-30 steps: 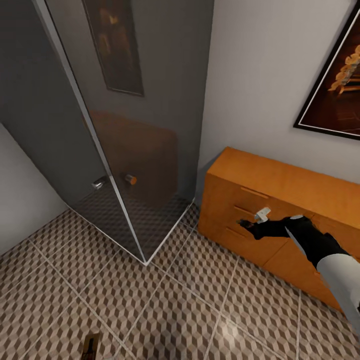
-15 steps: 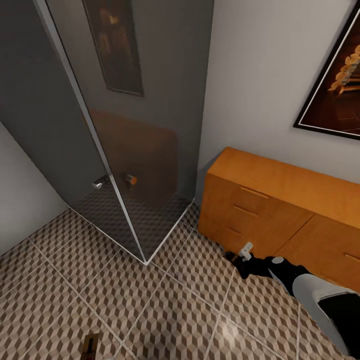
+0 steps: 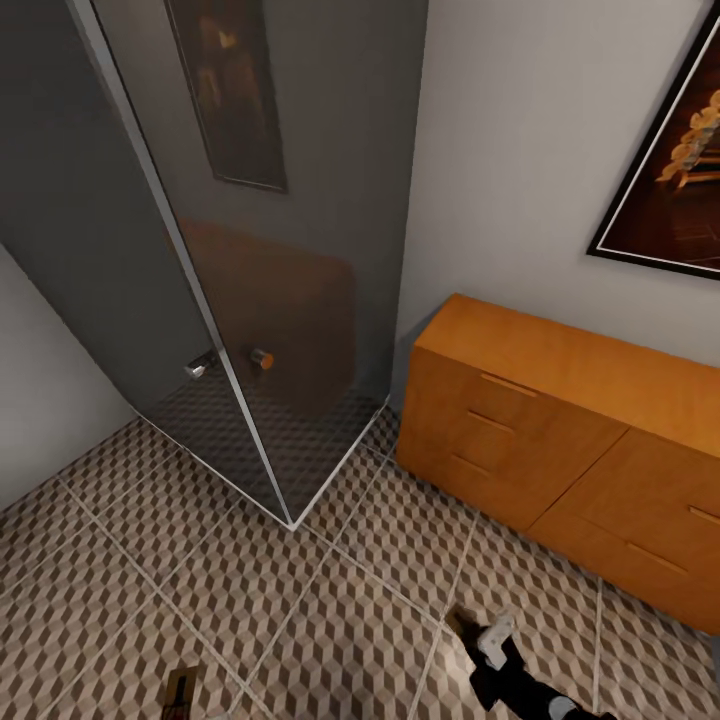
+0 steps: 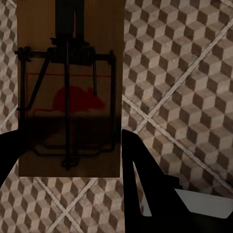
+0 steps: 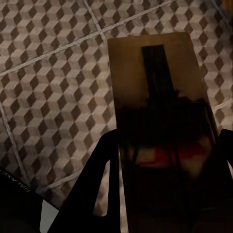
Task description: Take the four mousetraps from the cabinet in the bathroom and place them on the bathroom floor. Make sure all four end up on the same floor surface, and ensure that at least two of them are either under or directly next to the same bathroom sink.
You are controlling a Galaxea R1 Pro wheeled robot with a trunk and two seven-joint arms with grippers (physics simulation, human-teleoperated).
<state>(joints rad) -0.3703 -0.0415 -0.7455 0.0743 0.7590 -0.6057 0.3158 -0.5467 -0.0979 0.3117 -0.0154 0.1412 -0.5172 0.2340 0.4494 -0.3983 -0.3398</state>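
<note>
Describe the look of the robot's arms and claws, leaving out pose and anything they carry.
In the head view, the right claw is black with a small white block on top, on a black wrist link. In the wrist views, the left claw's fingers and the right claw's fingers are matte black, angular wedges; a pale grey panel sits behind each. No cables are visible, but there is pale lettering on the dark arm part at the lower left of the right wrist view.

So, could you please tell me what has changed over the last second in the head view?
The right gripper has drawn back from the cabinet drawer fronts and come down low over the bathroom floor, carrying a mousetrap between its fingers. The cabinet drawers stay shut, the shower door is unmoved, and the other mousetrap sits at the same spot in the view.
</note>
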